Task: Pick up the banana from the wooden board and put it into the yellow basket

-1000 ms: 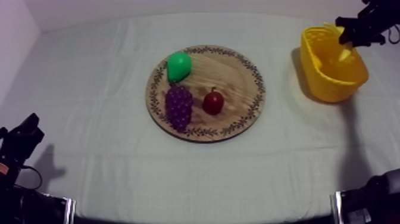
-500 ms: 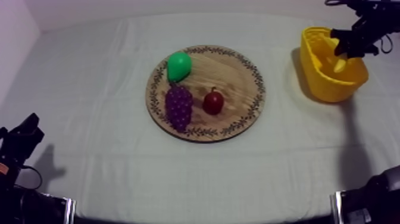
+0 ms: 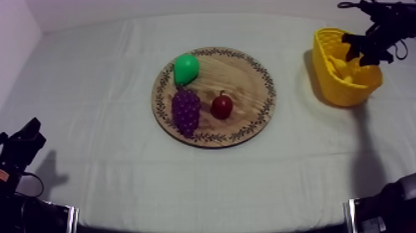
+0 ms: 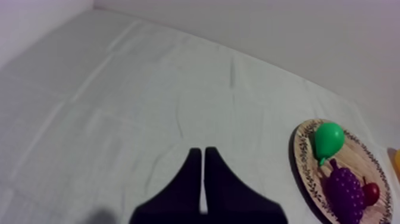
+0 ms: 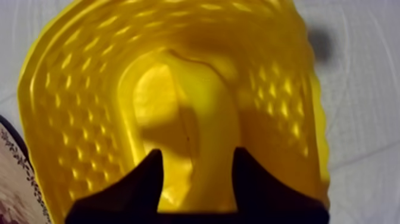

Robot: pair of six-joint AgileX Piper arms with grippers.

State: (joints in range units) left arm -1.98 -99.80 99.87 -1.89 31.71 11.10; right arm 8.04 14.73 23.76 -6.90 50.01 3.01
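A: What is met nearest in the top view?
B: The left gripper [image 4: 202, 154] is parked at about eight o'clock from the wooden board [image 3: 247, 80], its fingers pressed into a narrow wedge with nothing held.
A: And on the board?
B: A pear [image 3: 186, 68], a bunch of grapes [image 3: 186, 111] and a small red fruit [image 3: 221, 105] are seen.
A: Where is the banana found?
B: The banana [image 5: 172, 113] is laid inside the yellow basket [image 3: 327, 77], at about two o'clock from the board. The right gripper [image 5: 196, 156] is held just above it, fingers half open, nothing clasped.
A: On which relation is the next move turned?
B: The banana is placed below the fingers, toward seven o'clock from the right gripper in the top view, apparently apart from them. Its long axis is judged to follow the basket's length, roughly eleven to five o'clock, though this is hard to read. The right gripper is by far the nearer; a straight lift clear of the basket's wall is judged sufficient.
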